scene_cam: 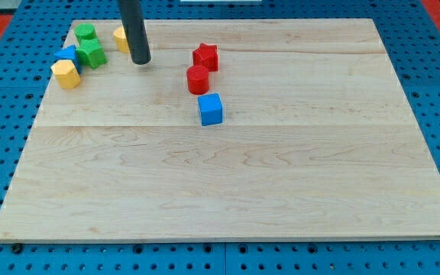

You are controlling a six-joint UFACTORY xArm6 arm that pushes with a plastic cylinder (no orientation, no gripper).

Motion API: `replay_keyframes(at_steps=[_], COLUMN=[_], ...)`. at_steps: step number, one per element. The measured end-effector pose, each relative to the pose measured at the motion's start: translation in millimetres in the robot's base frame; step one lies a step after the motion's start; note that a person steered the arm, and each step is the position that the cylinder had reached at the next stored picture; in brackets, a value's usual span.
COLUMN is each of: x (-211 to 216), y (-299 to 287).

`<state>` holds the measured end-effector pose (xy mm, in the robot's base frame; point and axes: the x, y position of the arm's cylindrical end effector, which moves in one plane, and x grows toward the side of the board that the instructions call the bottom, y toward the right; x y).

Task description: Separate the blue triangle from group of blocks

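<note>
One blue triangle [66, 53] among the view's top-left cluster, my tip [140, 60] right of it.

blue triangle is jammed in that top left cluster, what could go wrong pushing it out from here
1. The blue triangle touches the green star and the yellow block, so a push may drag them along.
2. My tip sits on the cluster's right; pushing left could run blocks off the board's edge.

The blue triangle [66, 54] lies flat near the board's top-left corner; only a small wedge of it shows; it sits tight within its group, touching a green block [92, 53] and a yellow block [66, 73].
</note>
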<state>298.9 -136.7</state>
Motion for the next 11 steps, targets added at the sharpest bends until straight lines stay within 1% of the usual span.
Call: replay_keyframes(at_steps=[2, 3, 4, 5, 7, 8, 9, 10, 11], x=[0.0, 25.2, 70.0, 87.7, 87.9, 77.4, 136.4, 130.2, 100.0], y=[0.8, 15.4, 10.7, 6.0, 3.6, 7.8, -30.2, -144.1, -167.6])
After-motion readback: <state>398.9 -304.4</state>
